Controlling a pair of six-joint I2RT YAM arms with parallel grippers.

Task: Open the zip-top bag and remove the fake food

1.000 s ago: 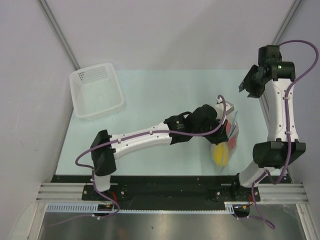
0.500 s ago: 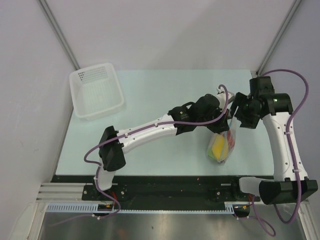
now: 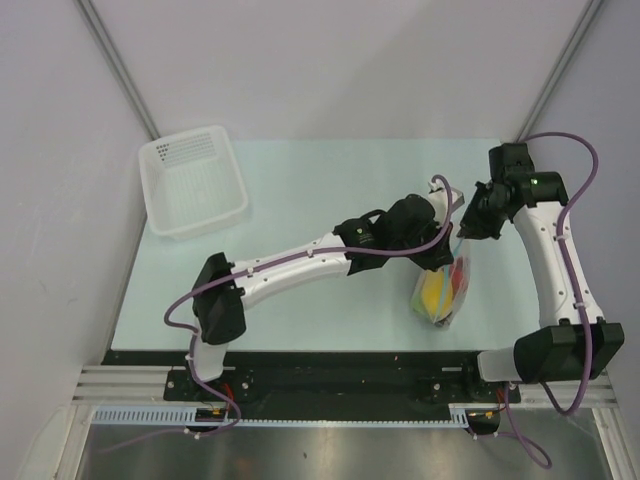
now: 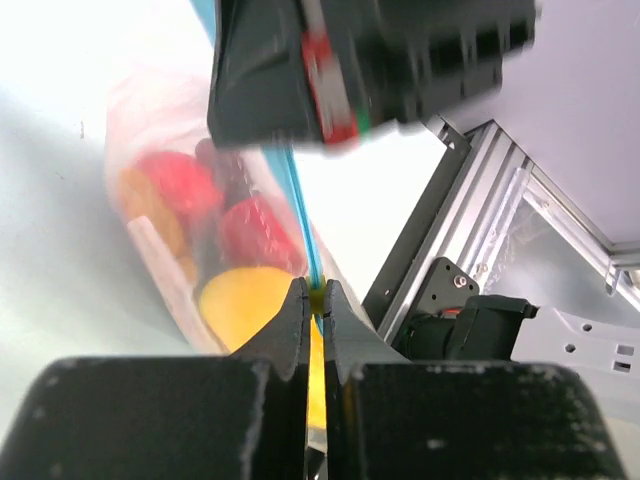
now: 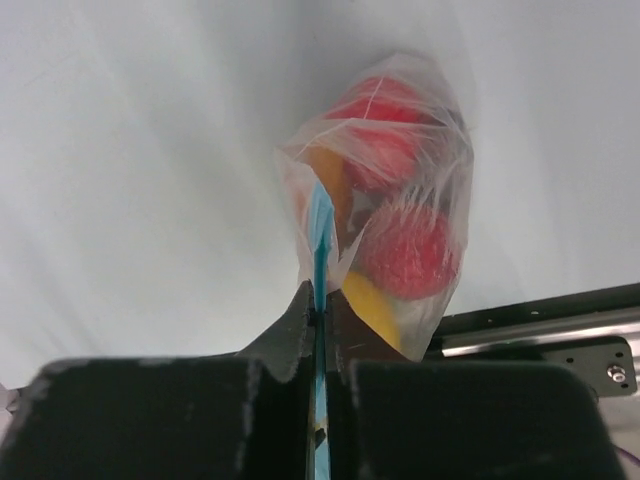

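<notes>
From above, the bag [image 3: 443, 290] sits at the near right of the tabletop [image 3: 330, 185], with the left gripper [image 3: 443, 248] and right gripper [image 3: 466, 230] meeting at its far end. The food [image 3: 436, 292] shows as yellow and red inside it. The white basket [image 3: 195, 182] stands well apart at the far left with nothing visible in it. In the left wrist view, the left gripper's fingers are pressed together on the blue zip strip [image 4: 300, 215], and the bag hangs beyond them with red, orange and yellow pieces packed inside. The right gripper's dark body is just above, on the same strip. In the right wrist view, the right gripper is likewise pinched on the strip's edge, and the strip runs as one thin line with no gap. Judging by that, both grips on the mouth are made, but the seal is not yet parted. Pulling it apart and taking out every piece is what remains.
</notes>
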